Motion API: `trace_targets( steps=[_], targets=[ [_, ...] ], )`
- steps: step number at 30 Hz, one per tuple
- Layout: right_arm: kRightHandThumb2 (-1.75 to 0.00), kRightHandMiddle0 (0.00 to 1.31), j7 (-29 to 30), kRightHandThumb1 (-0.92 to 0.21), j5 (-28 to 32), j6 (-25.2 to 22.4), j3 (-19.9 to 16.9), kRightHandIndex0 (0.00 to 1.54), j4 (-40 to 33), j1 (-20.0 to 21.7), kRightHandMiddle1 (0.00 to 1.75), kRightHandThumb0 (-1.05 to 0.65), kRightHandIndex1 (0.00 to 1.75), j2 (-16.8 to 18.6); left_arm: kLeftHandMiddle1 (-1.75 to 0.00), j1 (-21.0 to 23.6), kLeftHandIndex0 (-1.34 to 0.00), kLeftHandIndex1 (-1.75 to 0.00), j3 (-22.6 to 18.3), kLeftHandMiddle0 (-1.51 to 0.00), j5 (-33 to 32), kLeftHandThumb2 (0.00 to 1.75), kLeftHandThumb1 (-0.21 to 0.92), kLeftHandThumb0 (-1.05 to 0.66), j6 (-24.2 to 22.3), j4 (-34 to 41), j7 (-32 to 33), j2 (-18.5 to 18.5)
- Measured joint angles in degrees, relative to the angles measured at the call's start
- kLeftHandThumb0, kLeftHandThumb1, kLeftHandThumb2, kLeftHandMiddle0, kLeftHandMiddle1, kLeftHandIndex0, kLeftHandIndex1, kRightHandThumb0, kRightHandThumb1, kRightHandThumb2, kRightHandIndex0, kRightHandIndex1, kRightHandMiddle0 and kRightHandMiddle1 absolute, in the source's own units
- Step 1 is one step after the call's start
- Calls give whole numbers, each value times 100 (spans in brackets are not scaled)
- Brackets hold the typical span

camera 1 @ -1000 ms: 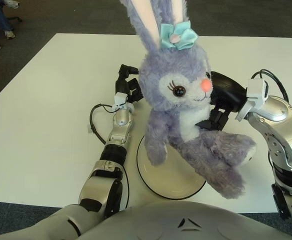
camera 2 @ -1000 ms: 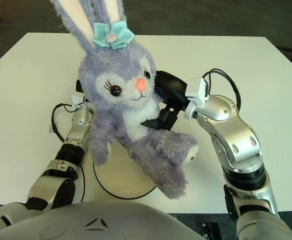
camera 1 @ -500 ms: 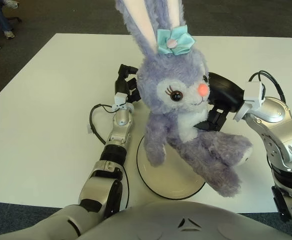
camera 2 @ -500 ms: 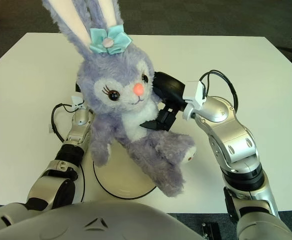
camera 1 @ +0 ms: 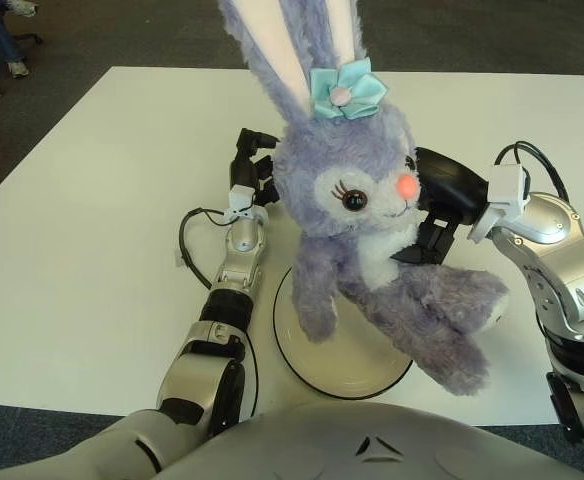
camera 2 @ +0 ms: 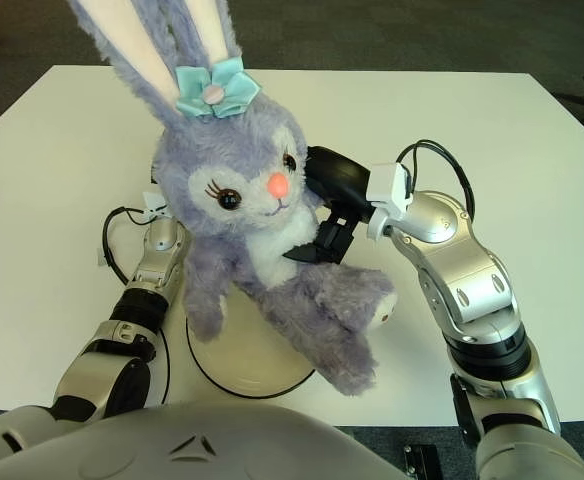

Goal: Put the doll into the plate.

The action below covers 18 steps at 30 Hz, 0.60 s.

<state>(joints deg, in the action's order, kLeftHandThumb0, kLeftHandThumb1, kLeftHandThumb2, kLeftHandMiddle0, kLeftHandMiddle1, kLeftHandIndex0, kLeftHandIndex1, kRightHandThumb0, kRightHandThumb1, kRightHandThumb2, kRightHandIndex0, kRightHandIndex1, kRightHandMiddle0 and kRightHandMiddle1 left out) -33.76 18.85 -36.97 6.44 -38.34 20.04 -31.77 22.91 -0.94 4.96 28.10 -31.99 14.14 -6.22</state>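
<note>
Right hand (camera 1: 434, 232) fingers clamp the doll (camera 1: 372, 250) above the plate (camera 1: 340, 362); left hand (camera 1: 252, 170) behind, grip unclear.

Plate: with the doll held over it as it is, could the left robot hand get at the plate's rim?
Probably yes. The left robot hand shows beyond the plate, beside the doll, holding nothing visible. The rim nearest that arm is bare; the doll, gripped by the right robot hand, covers only the far and right parts.

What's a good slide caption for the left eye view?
Right hand holds the purple bunny doll above the white plate; left hand shows behind the doll, at the picture's left.
</note>
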Motion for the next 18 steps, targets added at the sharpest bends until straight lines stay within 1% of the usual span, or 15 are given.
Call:
trace_targets(
  steps=[2,5,8,9,10,11,12,14,17,18],
  targets=[
    [-154,80,-40,-3,15,-40,6,81,22,0,144,6,175,-7,-175,-1,-34,-175,3,-104,4,84,69,-38,0,2,2,-1],
    [-151,81,-94,-4,20,-78,25,80,66,0,138,1,175,-27,-175,-7,-34,-175,6,-106,9,84,69,-38,-3,13,7,-7],
    [-148,81,-148,-6,20,-78,38,78,140,0,135,-1,175,-31,-175,-13,-34,-175,10,-107,15,84,69,-38,-9,26,13,-11],
    [-148,78,-165,-7,20,-78,41,76,163,0,142,-1,174,-31,-175,-14,-34,-175,13,-108,17,84,69,-38,-11,29,16,-12],
    [-150,72,-189,-10,20,-77,45,71,184,0,153,-1,174,-31,-175,-16,-34,-175,16,-108,20,84,69,-38,-15,33,19,-16],
    [-148,68,-210,-13,21,-77,49,67,205,0,160,-1,174,-32,-175,-19,-34,-175,20,-108,25,84,69,-38,-17,38,21,-18],
    [-148,66,-238,-14,23,-77,51,65,224,0,163,-1,174,-33,-175,-21,-34,-175,25,-108,28,84,69,-38,-20,45,25,-21],
    [-143,59,-288,-20,29,-77,54,59,245,0,169,-1,175,-39,-175,-28,-34,-175,32,-109,33,84,69,-38,-24,55,37,-24],
    [-134,52,-350,-29,33,-83,68,52,253,0,172,-1,175,-63,-175,-35,-34,-175,40,-110,46,84,68,-38,-26,67,73,-27],
    [-133,51,-358,-30,33,-89,74,51,253,0,172,-1,175,-72,-175,-37,-34,-175,41,-110,49,85,68,-38,-27,69,82,-28]
  ],
)
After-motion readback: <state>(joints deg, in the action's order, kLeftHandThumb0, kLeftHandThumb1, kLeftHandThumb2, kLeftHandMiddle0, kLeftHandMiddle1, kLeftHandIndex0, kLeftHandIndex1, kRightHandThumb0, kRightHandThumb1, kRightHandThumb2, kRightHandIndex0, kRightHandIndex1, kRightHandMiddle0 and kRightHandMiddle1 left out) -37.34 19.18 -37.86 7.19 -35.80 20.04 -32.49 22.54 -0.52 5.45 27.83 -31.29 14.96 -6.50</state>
